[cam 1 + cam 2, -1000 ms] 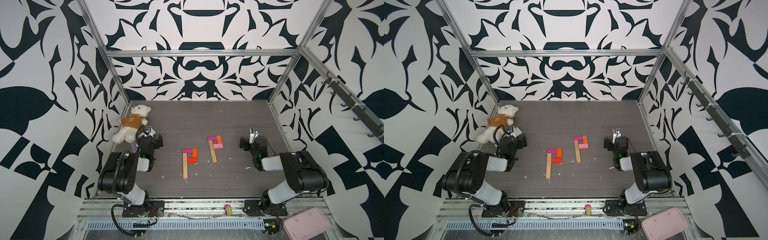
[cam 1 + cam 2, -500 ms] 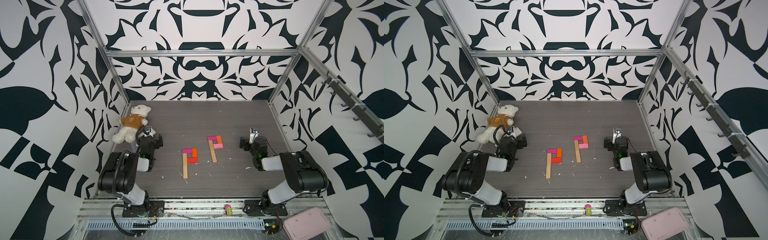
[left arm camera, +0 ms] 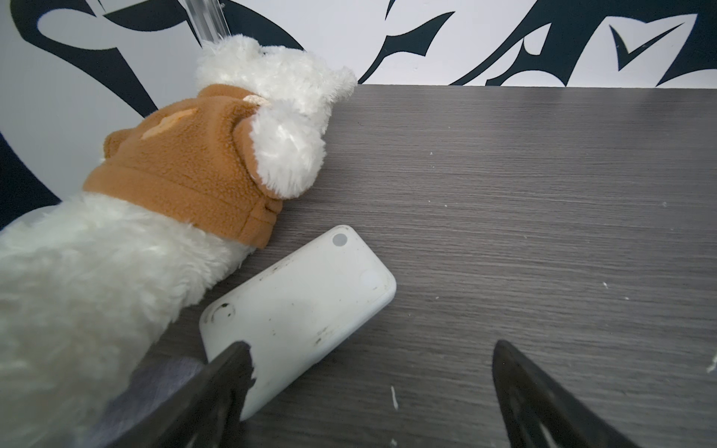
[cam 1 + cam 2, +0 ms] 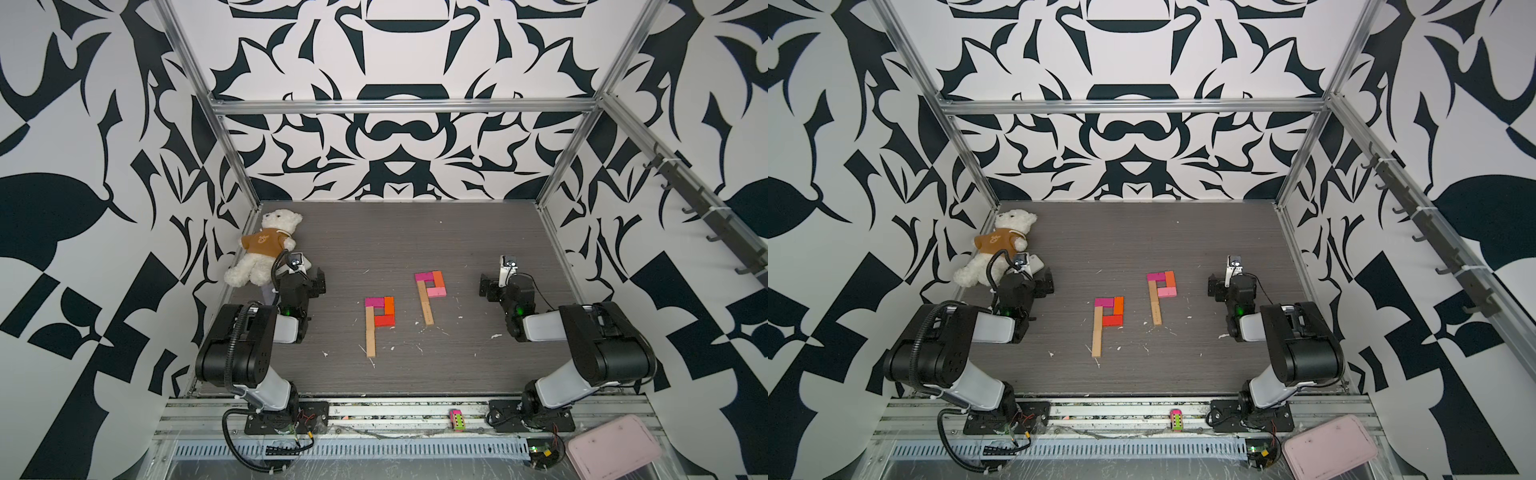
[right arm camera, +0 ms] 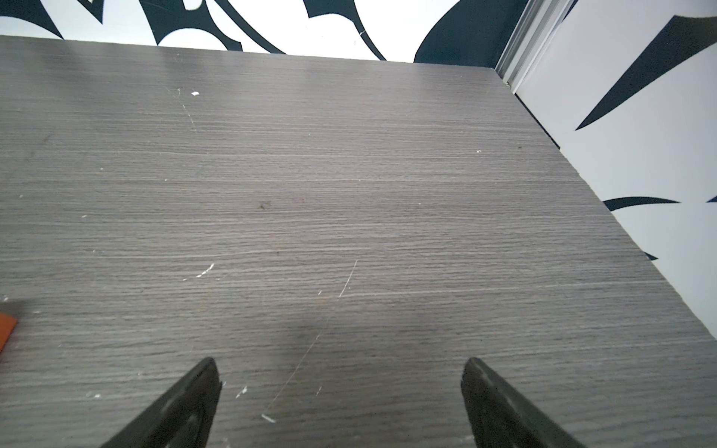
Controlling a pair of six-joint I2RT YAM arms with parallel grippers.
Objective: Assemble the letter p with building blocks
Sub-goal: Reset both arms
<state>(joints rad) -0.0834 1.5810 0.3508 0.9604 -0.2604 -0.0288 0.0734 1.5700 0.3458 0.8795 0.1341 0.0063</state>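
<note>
The building blocks lie in two p-shaped groups mid-table in both top views. The nearer group has a tan stem with magenta, orange and red bars forming the loop. The farther group has a tan stem with magenta, orange and light pink bars. My left gripper rests low at the left, open and empty. My right gripper rests low at the right, open over bare table. Only an orange block corner shows in the right wrist view.
A white teddy bear in a brown top lies against the left wall. A flat white device lies beside it, partly behind one left finger. A toy car and a pink tray sit off the table's front edge.
</note>
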